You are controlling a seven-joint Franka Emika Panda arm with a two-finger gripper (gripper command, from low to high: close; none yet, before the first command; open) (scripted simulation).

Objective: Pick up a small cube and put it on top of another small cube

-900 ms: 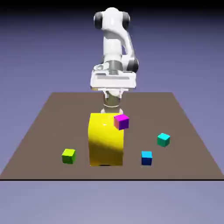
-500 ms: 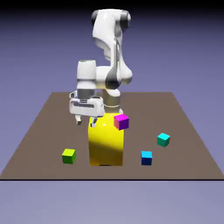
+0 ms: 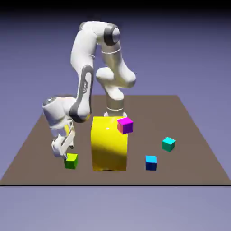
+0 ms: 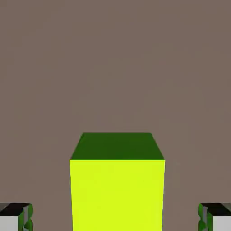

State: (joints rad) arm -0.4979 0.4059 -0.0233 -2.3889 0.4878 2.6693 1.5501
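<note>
A small lime-green cube [image 3: 71, 161] lies on the brown table [image 3: 40, 135] at the exterior view's left, beside the big yellow block. My gripper [image 3: 63, 152] hangs just above it, lowered close to the table. In the hand view the green cube [image 4: 117, 189] fills the lower middle, between my two grey fingertips [image 4: 16, 217], which stand wide apart without touching it. The gripper [image 4: 115, 220] is open and holds nothing. Other small cubes are a magenta one [image 3: 125, 125], a teal one [image 3: 168, 144] and a blue one [image 3: 151, 162].
A tall yellow block [image 3: 109, 144] stands mid-table, right beside the green cube, with the magenta cube at its upper right corner. The table's front edge runs just below the green and blue cubes.
The arm has swung from above the yellow block toward the exterior view's left and dropped down over the green cube. No cube has moved.
</note>
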